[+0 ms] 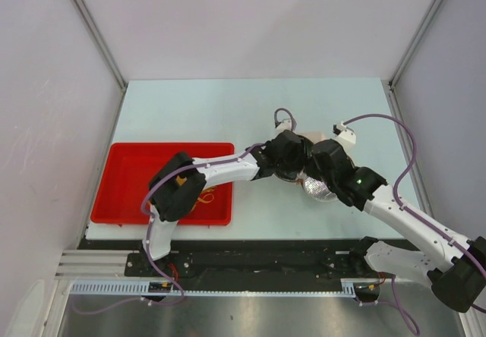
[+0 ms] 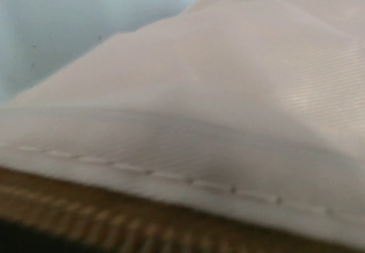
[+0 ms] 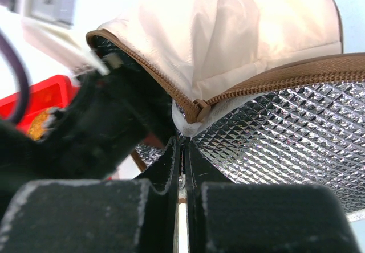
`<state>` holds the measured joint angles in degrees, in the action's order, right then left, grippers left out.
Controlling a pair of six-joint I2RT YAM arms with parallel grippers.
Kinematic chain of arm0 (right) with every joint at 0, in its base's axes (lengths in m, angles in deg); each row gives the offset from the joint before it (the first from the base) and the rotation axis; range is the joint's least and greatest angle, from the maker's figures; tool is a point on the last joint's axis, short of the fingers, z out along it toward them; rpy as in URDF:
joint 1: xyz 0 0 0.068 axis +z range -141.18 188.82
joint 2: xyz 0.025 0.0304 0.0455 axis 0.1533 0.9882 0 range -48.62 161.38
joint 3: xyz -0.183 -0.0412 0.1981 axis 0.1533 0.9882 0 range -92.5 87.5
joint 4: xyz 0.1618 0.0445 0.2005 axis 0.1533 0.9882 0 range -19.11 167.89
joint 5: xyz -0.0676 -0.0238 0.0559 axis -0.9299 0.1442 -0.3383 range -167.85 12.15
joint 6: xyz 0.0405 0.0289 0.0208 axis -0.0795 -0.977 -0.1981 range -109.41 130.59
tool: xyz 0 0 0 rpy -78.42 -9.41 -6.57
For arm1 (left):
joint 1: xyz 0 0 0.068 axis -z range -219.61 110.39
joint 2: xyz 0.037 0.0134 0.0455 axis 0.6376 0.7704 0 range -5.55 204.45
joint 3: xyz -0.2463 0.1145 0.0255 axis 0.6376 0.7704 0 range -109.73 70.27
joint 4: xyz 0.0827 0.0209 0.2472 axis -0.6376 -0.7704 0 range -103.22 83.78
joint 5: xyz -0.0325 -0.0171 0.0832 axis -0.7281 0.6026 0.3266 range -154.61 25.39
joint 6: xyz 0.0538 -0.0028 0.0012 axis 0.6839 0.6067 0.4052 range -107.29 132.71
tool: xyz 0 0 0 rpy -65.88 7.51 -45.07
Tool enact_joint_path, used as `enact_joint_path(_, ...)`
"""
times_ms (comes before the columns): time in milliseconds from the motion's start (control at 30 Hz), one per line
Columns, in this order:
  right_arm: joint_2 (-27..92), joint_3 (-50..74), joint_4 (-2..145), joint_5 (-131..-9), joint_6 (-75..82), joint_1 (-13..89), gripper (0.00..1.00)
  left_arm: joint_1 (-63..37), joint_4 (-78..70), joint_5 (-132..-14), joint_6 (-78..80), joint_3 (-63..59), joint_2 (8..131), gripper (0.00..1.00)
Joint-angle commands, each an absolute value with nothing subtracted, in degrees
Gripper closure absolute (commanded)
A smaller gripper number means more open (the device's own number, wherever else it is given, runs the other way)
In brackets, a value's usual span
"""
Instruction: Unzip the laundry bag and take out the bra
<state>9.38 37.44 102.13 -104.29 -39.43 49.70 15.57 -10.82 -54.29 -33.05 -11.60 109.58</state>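
The laundry bag [image 1: 317, 190] lies mid-table, a cream pouch [image 3: 256, 31] with a brown zipper and a silvery quilted face. Its zipper is open to the left of the slider [image 3: 199, 108] and closed to its right. My right gripper [image 3: 182, 143] is shut on the zipper pull just below the slider. My left gripper [image 1: 291, 157] is at the bag's open rim and is closing; it shows as a dark mass in the right wrist view [image 3: 114, 116]. The left wrist view is filled by cream fabric [image 2: 228, 93] and zipper teeth, with no fingers visible. The bra is hidden.
A red tray [image 1: 121, 155] sits at the left front of the table. A small yellow-orange thing [image 1: 205, 195] lies in it, mostly under my left arm; I cannot tell what it is. Grey walls close the table on three sides.
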Motion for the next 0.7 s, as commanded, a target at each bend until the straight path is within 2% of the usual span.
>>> enact_joint_path(0, 9.3, 36.1, 97.1, -103.5, -40.7, 50.4, 1.00, 16.8, -9.7, -56.1, -32.0, -13.9, 112.0, 0.37)
enact_joint_path(133, 9.7, 36.2, 96.8, -103.0, -41.1, 50.5, 1.00, 17.0, -8.5, -58.2, -32.9, -14.3, 111.7, 0.62)
enact_joint_path(167, 9.6, 36.2, 96.8, -103.0, -41.0, 50.5, 1.00, 17.0, -8.8, -58.3, -33.4, -14.3, 111.3, 0.81)
enact_joint_path(233, 9.1, 36.2, 97.0, -103.2, -41.0, 50.5, 1.00, 16.6, -8.9, -58.9, -33.5, -13.8, 109.1, 0.96)
enact_joint_path(267, 9.0, 36.3, 97.5, -103.9, -41.1, 50.6, 1.00, 16.4, -8.9, -60.1, -33.6, -13.6, 108.2, 1.00)
enact_joint_path(667, 8.2, 39.6, 98.4, -101.1, -40.2, 42.8, 1.00, 12.7, -12.3, -71.8, -27.6, -8.2, 90.5, 0.99)
